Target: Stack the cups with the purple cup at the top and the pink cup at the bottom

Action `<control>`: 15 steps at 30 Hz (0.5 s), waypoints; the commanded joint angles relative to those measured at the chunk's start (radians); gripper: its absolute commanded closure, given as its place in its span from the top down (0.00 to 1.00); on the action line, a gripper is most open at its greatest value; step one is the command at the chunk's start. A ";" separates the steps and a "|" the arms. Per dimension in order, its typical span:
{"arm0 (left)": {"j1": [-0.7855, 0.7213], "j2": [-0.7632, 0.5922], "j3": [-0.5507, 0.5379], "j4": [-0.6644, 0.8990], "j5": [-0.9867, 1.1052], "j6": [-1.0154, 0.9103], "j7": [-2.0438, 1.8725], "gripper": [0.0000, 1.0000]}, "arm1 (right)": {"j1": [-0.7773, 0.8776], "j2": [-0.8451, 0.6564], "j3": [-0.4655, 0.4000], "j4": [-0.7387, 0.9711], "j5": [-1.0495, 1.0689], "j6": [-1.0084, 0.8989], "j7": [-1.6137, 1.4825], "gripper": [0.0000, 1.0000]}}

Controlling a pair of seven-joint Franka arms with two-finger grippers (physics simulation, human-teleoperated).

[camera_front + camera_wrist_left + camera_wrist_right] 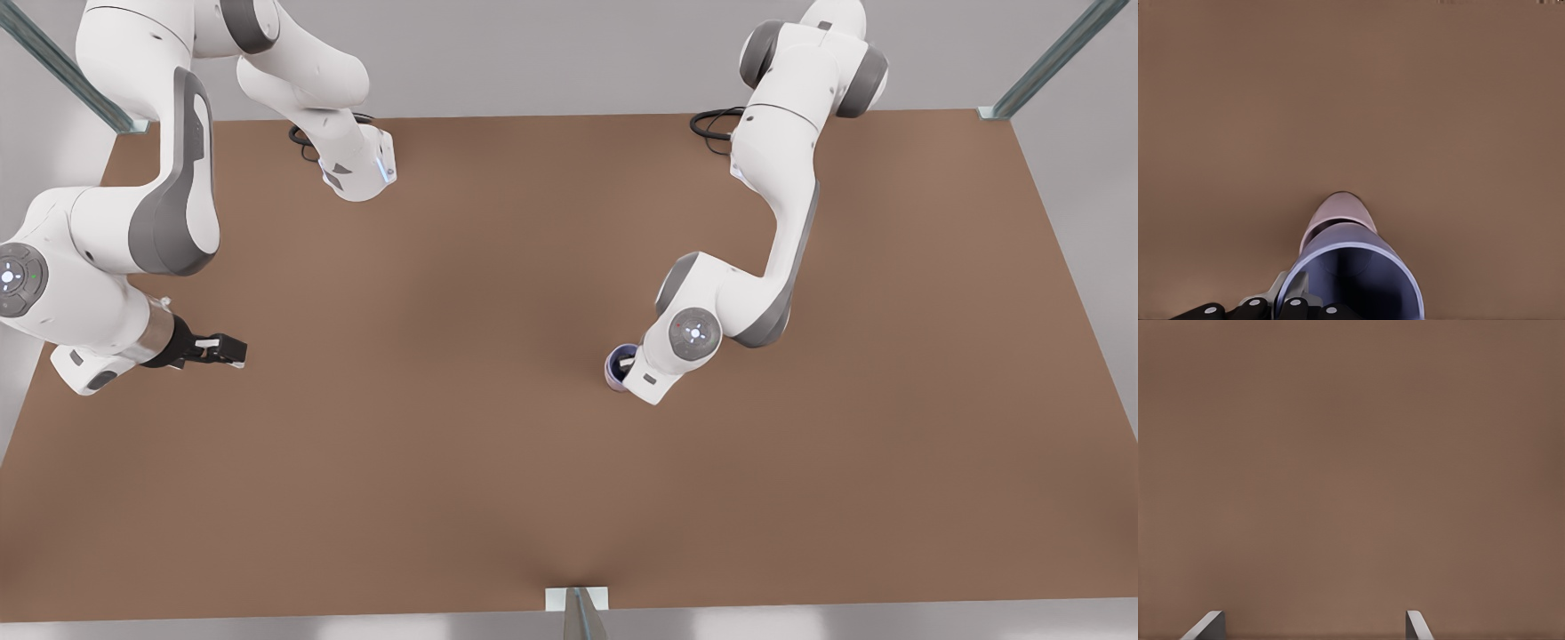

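Sitting inside the pink cup (1335, 212), the purple cup (1355, 270) shows its open mouth and dark inside to the left wrist view, with the pink cup's wall and base showing beyond it. In the front view, the purple cup (615, 364) is held above the brown bench (462, 427) a little toward the front view's right of the middle, mostly hidden under the wrist of the arm there; the pink cup cannot be made out in that view. That arm carries the left gripper (1295, 303), and its jaws stand at the purple cup's rim: 1 finger (1296, 288) lies against the outside of the wall, apparently pinching it, with the other finger inside the cup. The right gripper (227, 350) hangs over bare bench at the front view's left, well apart from the 2 cups. In the right wrist view, the right gripper (1315, 625) has its 2 fingertips (1208, 623) spread wide, released, with nothing between them.
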 commanded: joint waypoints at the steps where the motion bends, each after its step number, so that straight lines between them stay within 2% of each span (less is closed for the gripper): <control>1: -0.001 0.000 0.000 0.000 -0.001 0.005 -0.098 0.21 | 0.000 0.000 -0.001 0.000 0.001 0.000 0.020 1.00; 8: -0.001 0.000 -0.001 -0.015 -0.001 0.027 -0.098 0.21 | -0.002 0.000 -0.001 0.000 0.001 0.000 0.020 1.00; 11: -0.001 -0.001 -0.001 -0.023 0.000 0.028 -0.097 0.60 | -0.002 0.001 -0.002 0.000 0.001 0.001 0.020 1.00; 15: 0.003 -0.001 -0.001 -0.027 0.002 0.028 -0.083 0.60 | -0.002 0.001 -0.002 0.000 0.001 0.001 0.020 1.00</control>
